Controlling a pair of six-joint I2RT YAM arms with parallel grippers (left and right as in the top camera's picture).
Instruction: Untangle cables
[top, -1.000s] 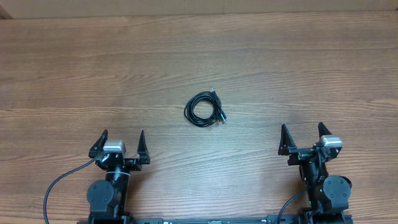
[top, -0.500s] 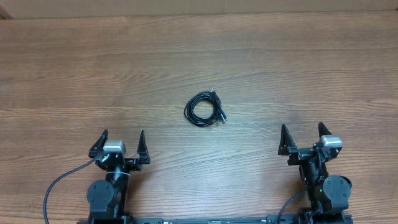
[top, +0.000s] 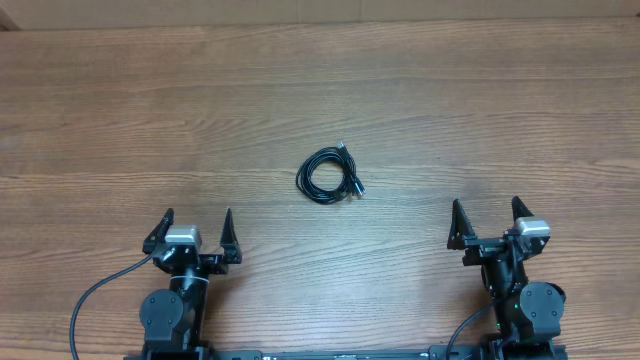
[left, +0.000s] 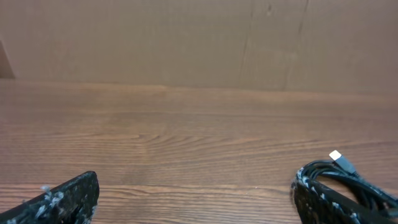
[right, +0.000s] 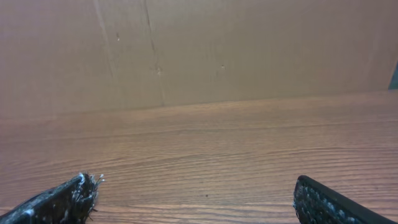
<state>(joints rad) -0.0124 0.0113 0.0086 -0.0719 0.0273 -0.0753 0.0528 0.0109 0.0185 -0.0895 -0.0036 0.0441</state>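
Brown wood-grain table (top: 120, 120): no change from a second ago. Black left gripper (top: 197, 213) and right gripper (top: 486, 202) sit unmoved at the near edge, fingers spread wide, empty. Thin black cables (top: 328, 175) lie in a small coil mid-table, well apart from both.

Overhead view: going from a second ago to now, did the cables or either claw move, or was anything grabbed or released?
Nothing visibly changed. The cables lie in the same small coil, untouched. The left claw and right claw are both open and empty, in the same places as before, well short of the coil.
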